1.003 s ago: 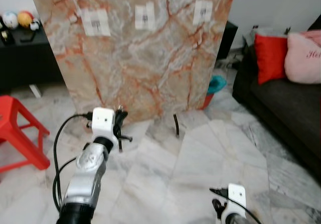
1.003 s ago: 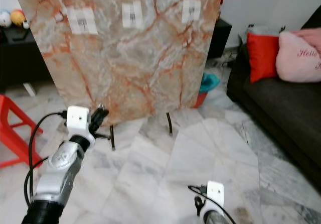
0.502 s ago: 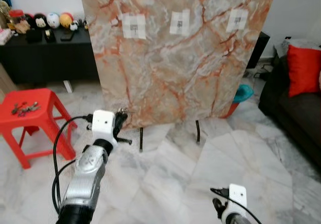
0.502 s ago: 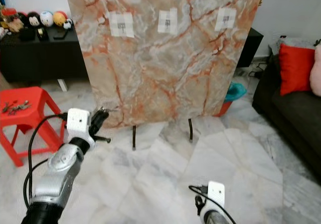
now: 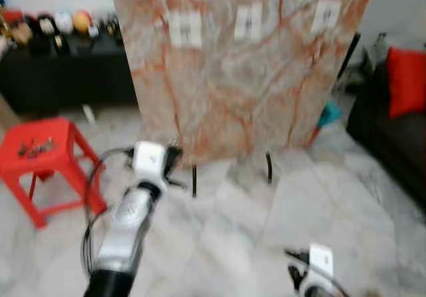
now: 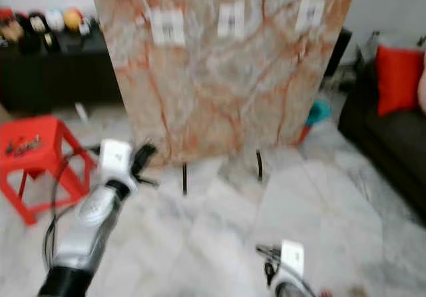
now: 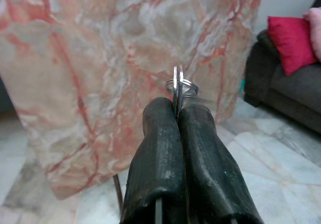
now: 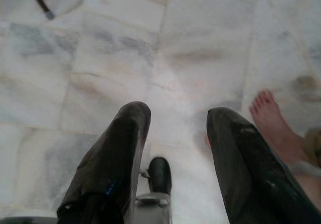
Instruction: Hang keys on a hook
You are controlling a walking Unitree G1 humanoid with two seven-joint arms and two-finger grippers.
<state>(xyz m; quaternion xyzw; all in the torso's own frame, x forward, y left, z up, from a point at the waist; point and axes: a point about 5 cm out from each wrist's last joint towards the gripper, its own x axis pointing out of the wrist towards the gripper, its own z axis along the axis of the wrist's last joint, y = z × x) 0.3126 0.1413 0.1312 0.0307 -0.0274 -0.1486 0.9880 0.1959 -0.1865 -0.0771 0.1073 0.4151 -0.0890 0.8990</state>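
left gripper (image 7: 176, 114) pinches key ring (image 7: 181, 86) tight, raised toward marble board (image 5: 246, 77) at 12 o'clock | right gripper (image 8: 175, 133) hangs spread wide over floor (image 8: 100, 58) | white labels (image 5: 185, 29) on board, writing unreadable | red stool (image 5: 36, 154) at 9 o'clock

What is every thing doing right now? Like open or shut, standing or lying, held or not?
left gripper: shut on the key ring, raised toward the marble board
key ring: pinched upright between the fingers
right gripper: open, holding nothing, hanging low over the floor
marble board: standing upright on black legs
red stool: standing, with small things lying on top
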